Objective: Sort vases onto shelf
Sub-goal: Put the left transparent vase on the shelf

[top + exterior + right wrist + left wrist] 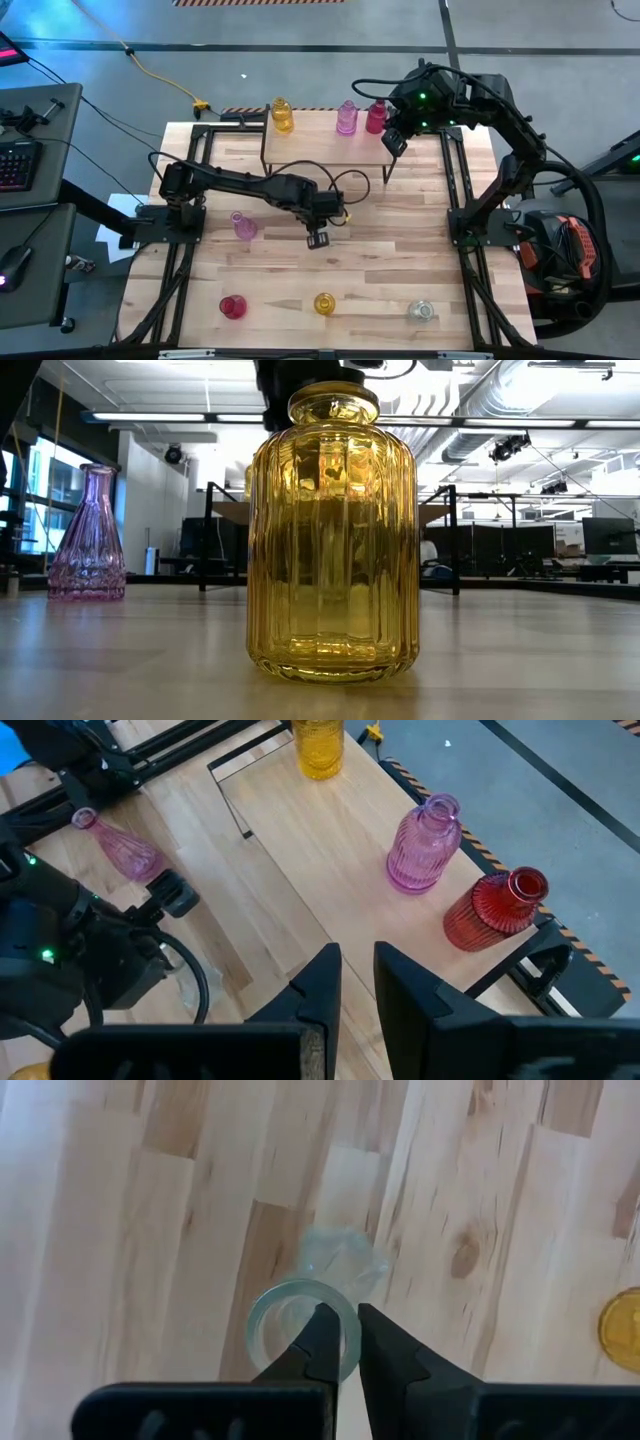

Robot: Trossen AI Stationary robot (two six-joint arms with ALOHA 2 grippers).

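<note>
While the left gripper pinches a clear vase's rim at table centre, three vases stand on the shelf.

High view: the shelf at twelve o'clock carries a yellow vase, a pink vase and a red vase; the right gripper hovers at its two o'clock corner. Four vases stand on the table. Low view: a ribbed yellow vase, empty. Left wrist view: fingers closed across the clear vase rim, one inside the mouth; the glass looks light, slick and breakable, so a neck grip seems safest. Right wrist view: fingers slightly parted, empty.
</note>
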